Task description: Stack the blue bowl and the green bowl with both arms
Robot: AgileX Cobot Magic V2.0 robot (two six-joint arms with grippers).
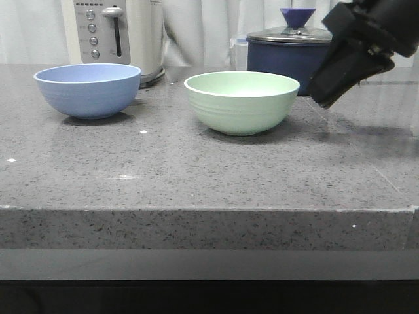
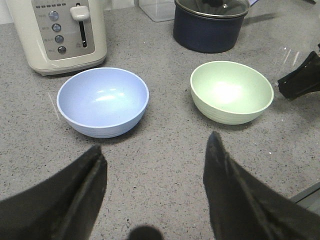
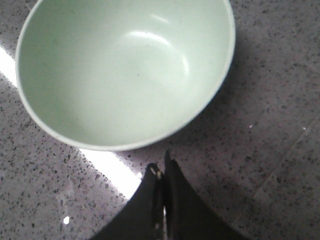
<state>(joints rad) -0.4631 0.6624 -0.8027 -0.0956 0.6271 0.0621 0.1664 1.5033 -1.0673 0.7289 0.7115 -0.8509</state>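
Observation:
The blue bowl [image 1: 88, 89] stands upright and empty at the left of the grey counter; it also shows in the left wrist view [image 2: 102, 101]. The green bowl [image 1: 241, 101] stands upright and empty at the middle, apart from the blue one, and shows in both wrist views [image 2: 231, 91] [image 3: 125, 70]. My right gripper [image 1: 325, 98] hangs above the counter just right of the green bowl, shut and empty [image 3: 161, 167]. My left gripper [image 2: 156, 150] is open and empty, above bare counter in front of both bowls; it is out of the front view.
A white toaster [image 1: 118, 36] stands behind the blue bowl. A dark navy lidded saucepan [image 1: 288, 52] stands behind the green bowl, with a clear container [image 2: 156, 10] beside it. The counter's front edge [image 1: 196, 209] runs across the front view.

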